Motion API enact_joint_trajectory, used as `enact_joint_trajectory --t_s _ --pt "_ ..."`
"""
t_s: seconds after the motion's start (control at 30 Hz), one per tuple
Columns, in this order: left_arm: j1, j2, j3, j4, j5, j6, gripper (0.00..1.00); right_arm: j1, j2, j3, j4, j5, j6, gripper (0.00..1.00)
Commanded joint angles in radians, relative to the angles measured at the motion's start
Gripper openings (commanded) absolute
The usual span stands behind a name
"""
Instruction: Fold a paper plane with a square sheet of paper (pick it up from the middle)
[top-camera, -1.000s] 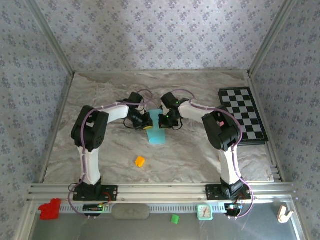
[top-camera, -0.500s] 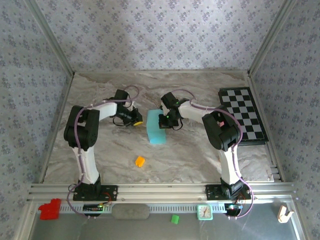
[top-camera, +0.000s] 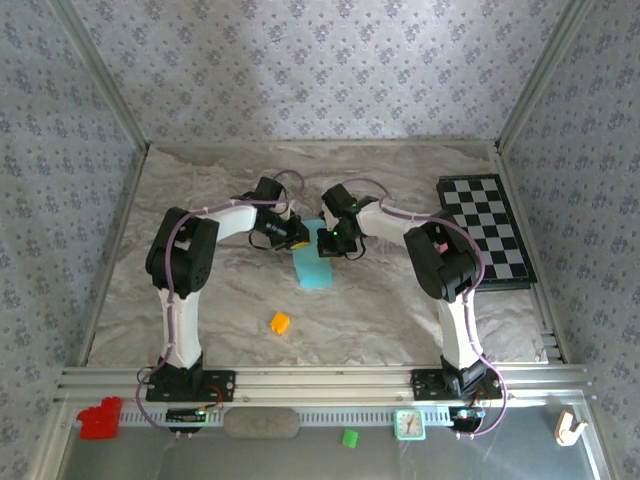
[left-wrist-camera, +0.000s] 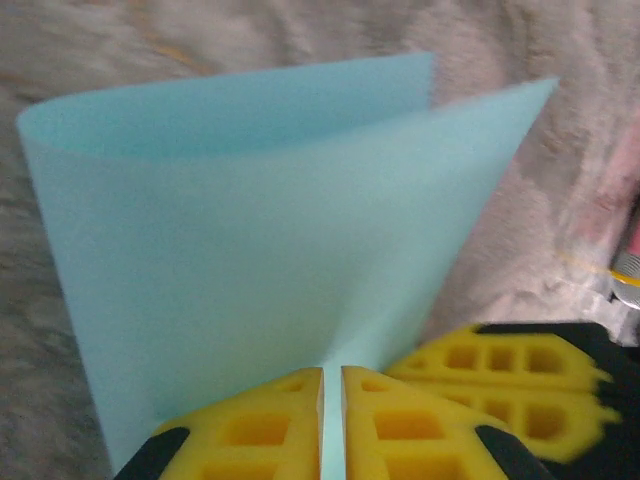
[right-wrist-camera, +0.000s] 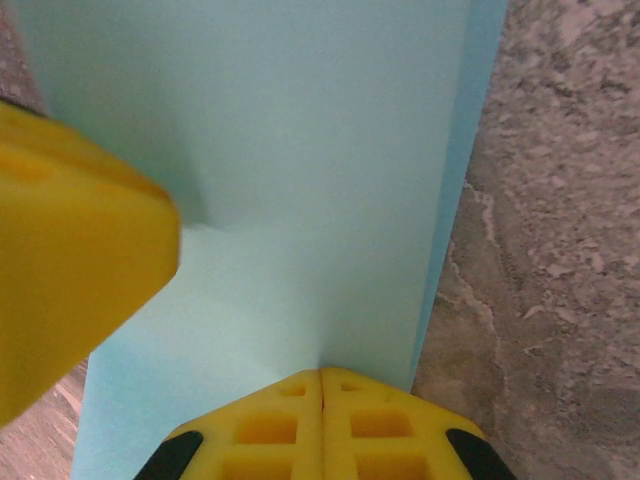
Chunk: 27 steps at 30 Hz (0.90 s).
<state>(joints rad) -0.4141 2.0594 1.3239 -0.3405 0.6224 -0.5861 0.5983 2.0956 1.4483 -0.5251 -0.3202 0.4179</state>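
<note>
Two arms, one thin teal-blue sheet of paper (top-camera: 314, 268) between them mid-bench (top-camera: 200, 200).
Left end effector (top-camera: 297, 241) & right end effector (top-camera: 326, 241): yellow fingers of both at the sheet's far edge, the right's clamped tight on it, the left's slightly open, tips nearly touching. From above they hide that edge. Paper is plain, bent over in a loose curved fold, not pressed flat. Can't tell if its near end rests on the grey marbled surface.

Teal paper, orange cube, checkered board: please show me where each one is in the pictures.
teal paper (top-camera: 314, 271), top view, on its lower flat part.
orange cube (top-camera: 280, 322), top view, on its top face.
checkered board (top-camera: 487, 232), top view, on its middle squares.
</note>
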Motion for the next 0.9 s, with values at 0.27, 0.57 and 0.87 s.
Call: enact_joint_trajectory --t_s 0.27,0.57,0.87 --pt "0.143 0.022 -0.028 -0.05 -0.116 0.015 0.13 -0.014 0.113 -0.077 -0.181 0.181 -0.036 0.05" --pt "0.143 -0.103 -0.003 -0.08 -0.078 0.065 0.13 -0.016 0.119 -0.073 -0.188 0.183 -0.032 0.05" --pt "0.03 -0.019 0.052 -0.009 -0.047 -0.019 0.13 -0.015 0.129 -0.071 -0.186 0.177 -0.026 0.05"
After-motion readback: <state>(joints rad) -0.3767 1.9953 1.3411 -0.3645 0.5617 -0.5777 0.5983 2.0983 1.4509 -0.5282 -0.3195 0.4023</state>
